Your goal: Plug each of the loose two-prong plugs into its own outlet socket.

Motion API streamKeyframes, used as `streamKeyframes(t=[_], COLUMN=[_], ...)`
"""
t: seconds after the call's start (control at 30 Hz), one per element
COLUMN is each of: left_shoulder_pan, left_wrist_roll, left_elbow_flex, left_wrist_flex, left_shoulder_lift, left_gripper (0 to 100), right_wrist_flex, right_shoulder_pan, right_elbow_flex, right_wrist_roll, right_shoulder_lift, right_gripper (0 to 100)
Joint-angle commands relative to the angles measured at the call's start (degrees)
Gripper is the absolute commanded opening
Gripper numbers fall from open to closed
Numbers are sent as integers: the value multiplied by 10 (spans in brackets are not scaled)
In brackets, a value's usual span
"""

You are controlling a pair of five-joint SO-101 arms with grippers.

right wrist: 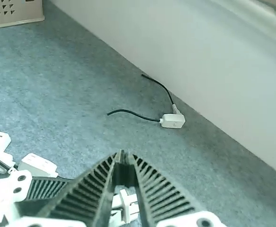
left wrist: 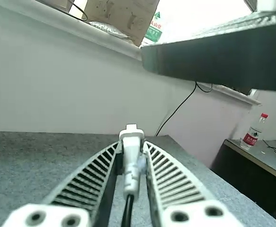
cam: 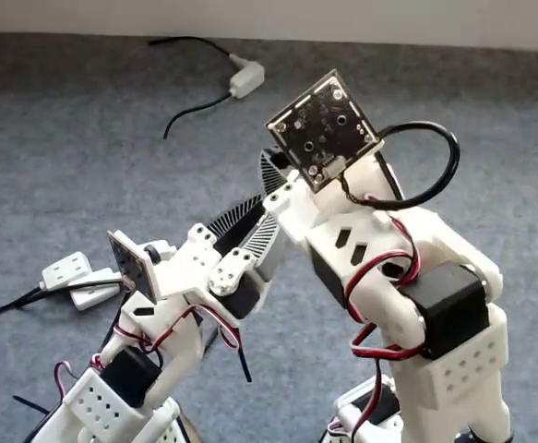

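My left gripper [left wrist: 132, 142] is shut on a white two-prong plug [left wrist: 130, 161] and holds it raised off the carpet, black cord trailing back between the ribbed fingers. In the high view the left gripper [cam: 255, 217] sits just under the right arm's wrist. My right gripper [right wrist: 122, 156] is shut with its fingertips together, hanging right above the held plug [right wrist: 128, 205]. A second white plug [cam: 247, 78], already in a socket, lies on the carpet near the wall [right wrist: 173, 121]. Two white outlet sockets [cam: 65, 269] [cam: 98, 295] lie at the left, beside the left arm.
Grey carpet covers the floor up to a white wall at the far side. A beige basket [right wrist: 14, 12] stands far off by the wall. Black cords run from the sockets [cam: 1, 305] and from the plug near the wall.
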Motion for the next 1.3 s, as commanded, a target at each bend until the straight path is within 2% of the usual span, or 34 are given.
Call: streamKeyframes(t=[0.0,0.1,0.23,0.4,0.67,0.83,1.03,1.17,1.27], left_shoulder_pan=[7,-6,-42,-82,-87,-87,-88,-74,-78], left_wrist_roll=[-1,-1,-1,0,-1,3,32,34,35], left_elbow_flex=[-2,-3,-59,-225,-495,-634,-742,-779,-780], left_wrist_flex=[-11,-8,62,182,403,493,535,536,587], left_shoulder_lift=[-7,-6,34,213,512,668,821,877,881], left_gripper=[6,6,6,6,7,7,7,7,7], right_wrist_flex=[-2,3,36,78,164,228,235,211,191], right_shoulder_pan=[-7,29,124,211,312,340,359,363,363], right_elbow_flex=[6,11,13,13,15,15,87,160,198], right_wrist_roll=[2,2,2,2,2,2,0,-53,-98], right_shoulder_lift=[-3,-9,-9,-9,-9,-8,-9,-9,-9], right_gripper=[7,7,7,7,7,7,7,7,7])
